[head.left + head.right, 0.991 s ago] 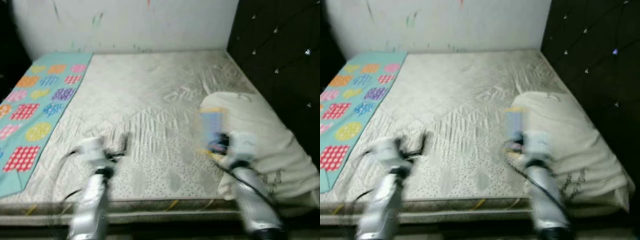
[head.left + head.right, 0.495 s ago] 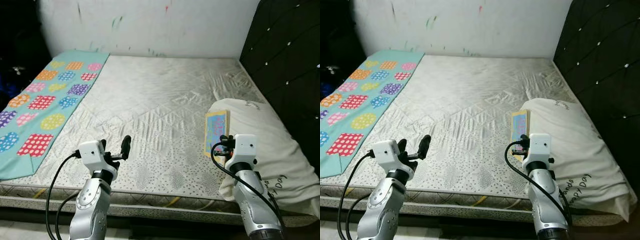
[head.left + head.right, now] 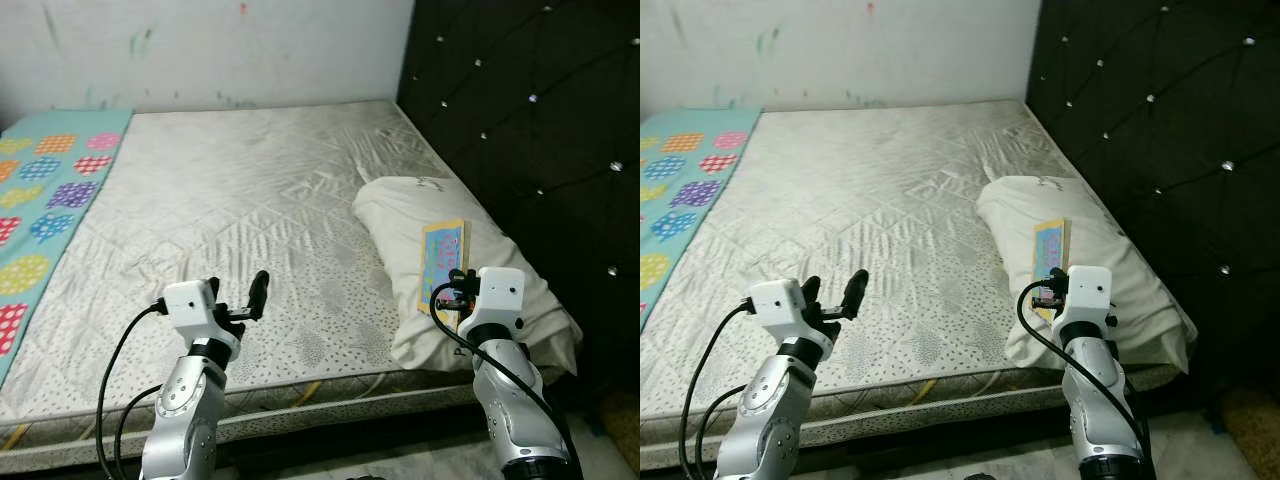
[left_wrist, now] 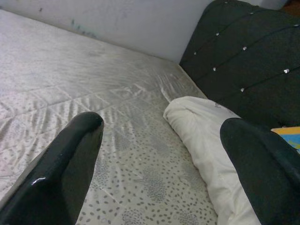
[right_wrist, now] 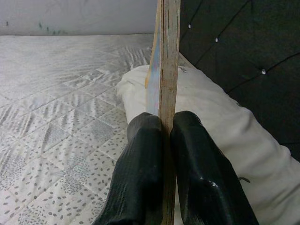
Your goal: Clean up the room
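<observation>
Holding: my right gripper (image 5: 161, 129) is clenched on a thin board book (image 3: 443, 262), edge-on between the two black fingers (image 5: 140, 140) in the right wrist view; it stands upright, colourful cover facing the mattress side.
Book position: at about 4 o'clock in the head views, over the near end of the white pillow (image 3: 420, 215); I cannot tell whether its lower edge touches the pillow.
Left gripper (image 3: 245, 300): released, fingers (image 4: 70, 154) spread wide, nothing between them; it hovers above the near edge of the mattress (image 3: 230, 200) at about 7 o'clock.
Pillow: lies lengthwise along the right side of the mattress, just beside the dark tufted headboard (image 3: 530, 130) at 2 o'clock.
Mattress: bare quilted grey-white surface, wrinkled near the pillow.
Mat: a teal mat with coloured patches (image 3: 40, 210) lies flat along the far left side at 10 o'clock, well apart from both grippers.
Wall: white wall (image 3: 200, 45) at 12 o'clock, with small coloured marks.
</observation>
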Controlling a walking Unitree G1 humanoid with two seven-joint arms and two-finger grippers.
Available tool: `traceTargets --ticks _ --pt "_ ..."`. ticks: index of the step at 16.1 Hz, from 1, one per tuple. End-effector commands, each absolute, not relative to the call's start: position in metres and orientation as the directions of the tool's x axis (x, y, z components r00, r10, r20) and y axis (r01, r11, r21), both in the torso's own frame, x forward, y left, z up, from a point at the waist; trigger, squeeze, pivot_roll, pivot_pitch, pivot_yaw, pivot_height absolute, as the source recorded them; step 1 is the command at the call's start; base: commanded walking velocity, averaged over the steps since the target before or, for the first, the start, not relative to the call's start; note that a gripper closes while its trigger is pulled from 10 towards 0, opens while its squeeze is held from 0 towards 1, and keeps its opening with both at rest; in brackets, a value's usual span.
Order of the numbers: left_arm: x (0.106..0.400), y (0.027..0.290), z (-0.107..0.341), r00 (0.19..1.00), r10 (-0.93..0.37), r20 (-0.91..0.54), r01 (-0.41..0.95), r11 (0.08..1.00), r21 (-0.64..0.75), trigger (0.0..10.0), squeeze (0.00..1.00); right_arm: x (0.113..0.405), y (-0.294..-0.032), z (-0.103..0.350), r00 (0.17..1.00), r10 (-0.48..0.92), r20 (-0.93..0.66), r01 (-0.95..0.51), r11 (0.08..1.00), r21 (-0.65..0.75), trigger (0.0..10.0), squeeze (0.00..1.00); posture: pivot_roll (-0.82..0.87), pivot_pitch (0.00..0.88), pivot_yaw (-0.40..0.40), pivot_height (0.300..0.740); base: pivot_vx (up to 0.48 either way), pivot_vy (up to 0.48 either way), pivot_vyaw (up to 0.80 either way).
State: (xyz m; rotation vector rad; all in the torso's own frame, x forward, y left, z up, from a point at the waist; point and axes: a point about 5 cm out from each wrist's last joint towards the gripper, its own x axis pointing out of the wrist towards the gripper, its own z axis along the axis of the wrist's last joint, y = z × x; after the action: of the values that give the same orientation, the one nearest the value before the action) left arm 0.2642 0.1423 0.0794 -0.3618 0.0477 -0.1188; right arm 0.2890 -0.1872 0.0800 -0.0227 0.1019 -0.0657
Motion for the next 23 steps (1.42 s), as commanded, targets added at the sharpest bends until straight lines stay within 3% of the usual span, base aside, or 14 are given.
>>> traceTargets --ticks 1,11,23 --pt "0.2644 0.1435 0.0817 0.993 -0.116 -0.02 0.101 0.929 -0.356 10.0 0.0 0.2936 -0.1843 0.0904 0.997 -0.055 -0.053 0.053 0.998 -0.03 10.0 0.0 -0.14 0.0 -0.009 0.74 0.0 0.0 -0.43" --pt "0.265 0.1442 0.0803 0.994 -0.1 -0.034 0.079 0.919 -0.386 10.0 0.0 0.2936 -0.1837 0.0903 0.997 -0.052 -0.055 0.051 0.998 -0.028 10.0 0.0 -0.14 0.0 -0.011 0.74 0.0 0.0 -0.08" --pt "0.2663 0.1449 0.0812 0.995 -0.099 -0.028 0.082 0.924 -0.373 10.0 0.0 0.2952 -0.1834 0.0911 0.998 -0.043 -0.051 0.042 0.999 -0.022 10.0 0.0 -0.15 0.0 -0.013 0.74 0.0 0.386 0.0"
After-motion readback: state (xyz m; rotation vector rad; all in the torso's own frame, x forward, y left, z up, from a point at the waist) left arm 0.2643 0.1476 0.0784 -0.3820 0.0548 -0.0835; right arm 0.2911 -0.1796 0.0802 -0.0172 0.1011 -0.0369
